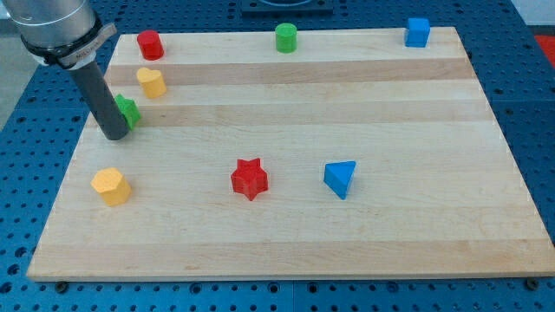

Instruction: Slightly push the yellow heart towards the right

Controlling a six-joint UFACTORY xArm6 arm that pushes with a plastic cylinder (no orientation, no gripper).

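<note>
One yellow heart sits just above-right of my tip.

my tip below yellow heart, beside green block

My arm is a fat round gray tube with a shiny silver ring near its end. A straight dark rod sticks out below the ring. It is smooth and round, and my tip is flat.
</note>
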